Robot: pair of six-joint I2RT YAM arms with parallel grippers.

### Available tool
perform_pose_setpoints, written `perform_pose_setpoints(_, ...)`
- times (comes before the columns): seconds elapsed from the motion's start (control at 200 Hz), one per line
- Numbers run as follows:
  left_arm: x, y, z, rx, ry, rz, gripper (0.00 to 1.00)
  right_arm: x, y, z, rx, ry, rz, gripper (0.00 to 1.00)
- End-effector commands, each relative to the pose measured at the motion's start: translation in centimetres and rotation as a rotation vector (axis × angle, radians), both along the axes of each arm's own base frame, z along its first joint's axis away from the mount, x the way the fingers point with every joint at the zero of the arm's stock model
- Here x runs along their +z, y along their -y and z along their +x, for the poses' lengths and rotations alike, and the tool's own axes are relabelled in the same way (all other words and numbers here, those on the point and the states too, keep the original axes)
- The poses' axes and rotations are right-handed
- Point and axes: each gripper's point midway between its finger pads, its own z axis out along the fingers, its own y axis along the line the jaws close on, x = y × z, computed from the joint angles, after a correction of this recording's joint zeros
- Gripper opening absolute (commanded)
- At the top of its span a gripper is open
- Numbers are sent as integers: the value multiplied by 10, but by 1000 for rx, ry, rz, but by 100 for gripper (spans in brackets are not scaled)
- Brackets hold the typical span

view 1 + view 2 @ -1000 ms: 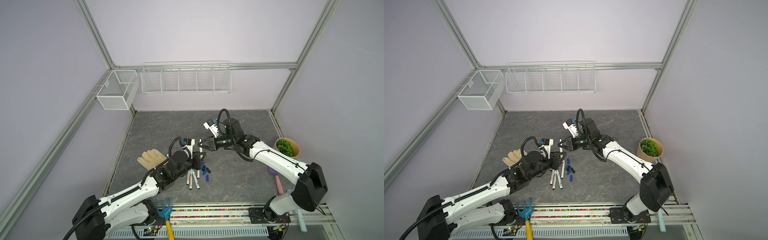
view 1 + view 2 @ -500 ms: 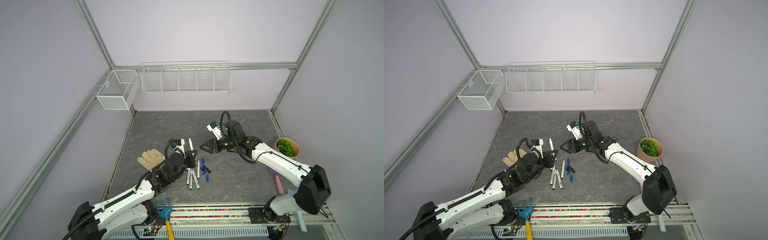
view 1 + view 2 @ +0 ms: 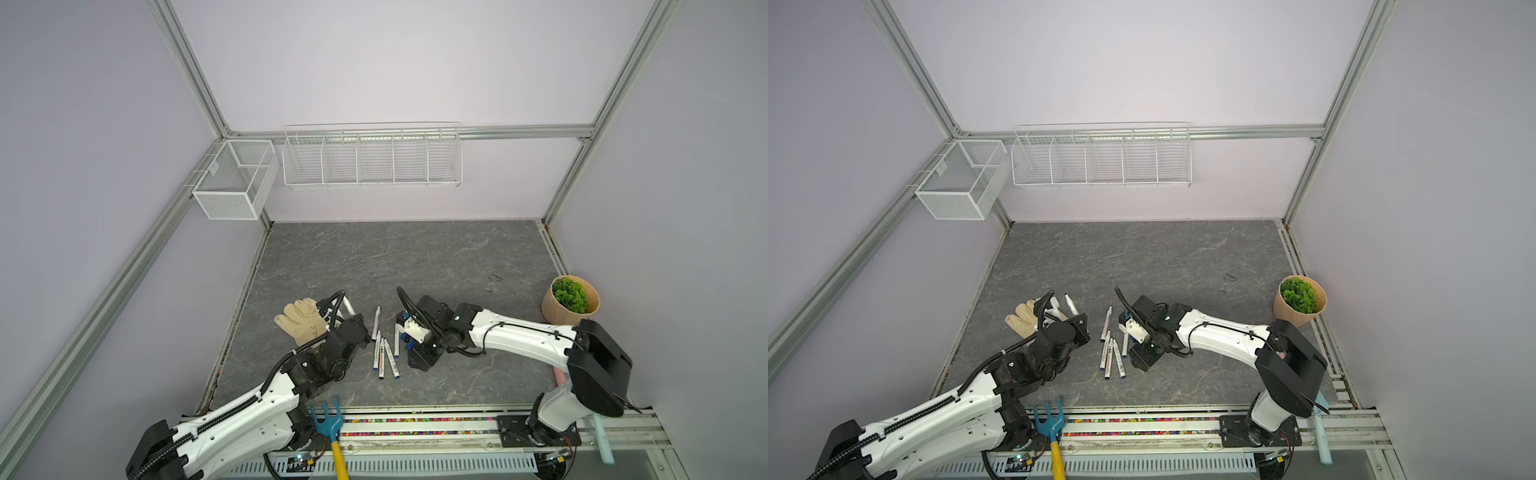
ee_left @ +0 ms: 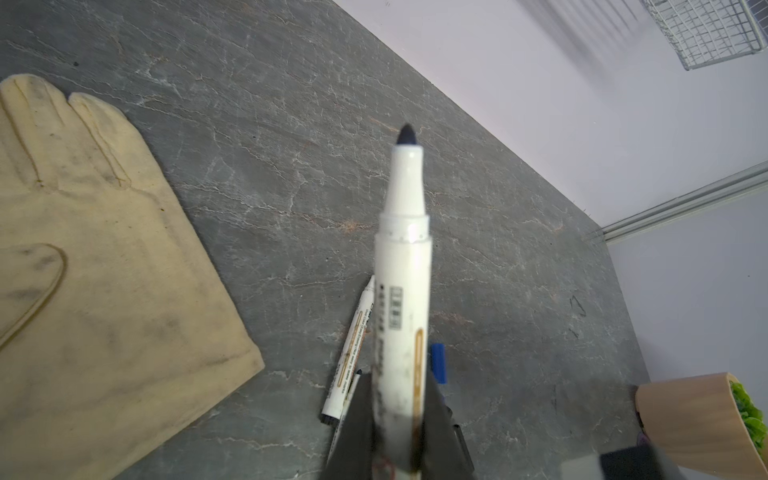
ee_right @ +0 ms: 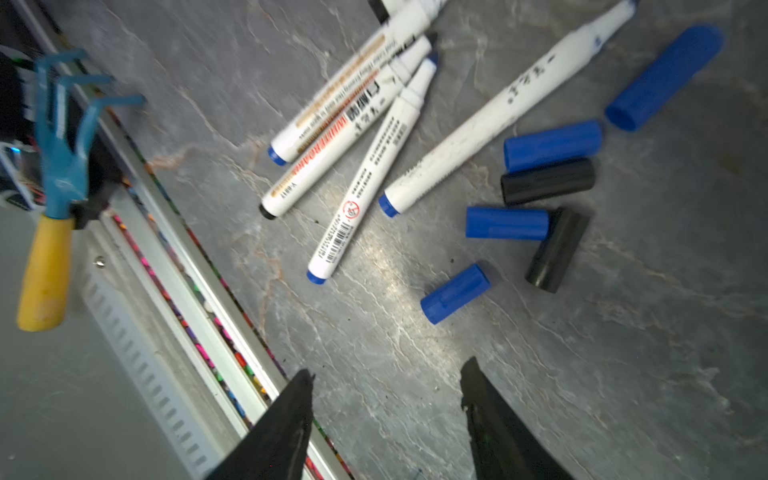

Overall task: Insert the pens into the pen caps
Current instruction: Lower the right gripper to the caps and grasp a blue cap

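The pens number six. Five pens [image 5: 361,166] lie uncapped on the grey table [image 3: 415,257]. Four are close together near the front, and one lies a little apart beyond them in both top views. The right wrist view shows only a sliver at its edge that is probably this fifth one. The sixth pen [image 4: 405,270] is off the table.

The pen caps [image 5: 507,223] also number six, four blue and two black. They lie loose on the table just beside the pens, and none is on a pen.

The left gripper [image 4: 397,390] is pressed together on the barrel of the sixth pen, whose bare dark tip points away from the fingers above the table. The right gripper [image 5: 386,370] is spread about halfway and holds nothing. It hangs over bare table just beside the caps, nearest a blue one.

A cream glove [image 3: 301,320] lies beside the left gripper. A blue garden fork [image 3: 328,422] rests on the front rail, and a potted plant [image 3: 565,309] stands well apart at the right edge. A wire basket [image 3: 372,158] and a mesh box [image 3: 232,183] hang on the walls. In both top views the right arm [image 3: 519,336] covers most of the caps.
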Motion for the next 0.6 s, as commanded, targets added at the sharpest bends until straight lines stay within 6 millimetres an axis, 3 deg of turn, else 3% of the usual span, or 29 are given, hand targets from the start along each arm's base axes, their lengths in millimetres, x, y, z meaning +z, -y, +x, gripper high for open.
perform_pose_setpoints(0.0, -10, -7, -3, 25, -35, 3, 0, -17, 9, -3, 38, -22, -92, 58)
perform_pose_setpoints(0.145, -14, -7, -6, 22, -56, 9, 0, -32, 8, -3, 50, -52, -125, 58)
perform_pose_setpoints(0.595, -11, -14, -9, 31, -49, 9, 0, -38, -11, 16, 70, 7, -155, 56)
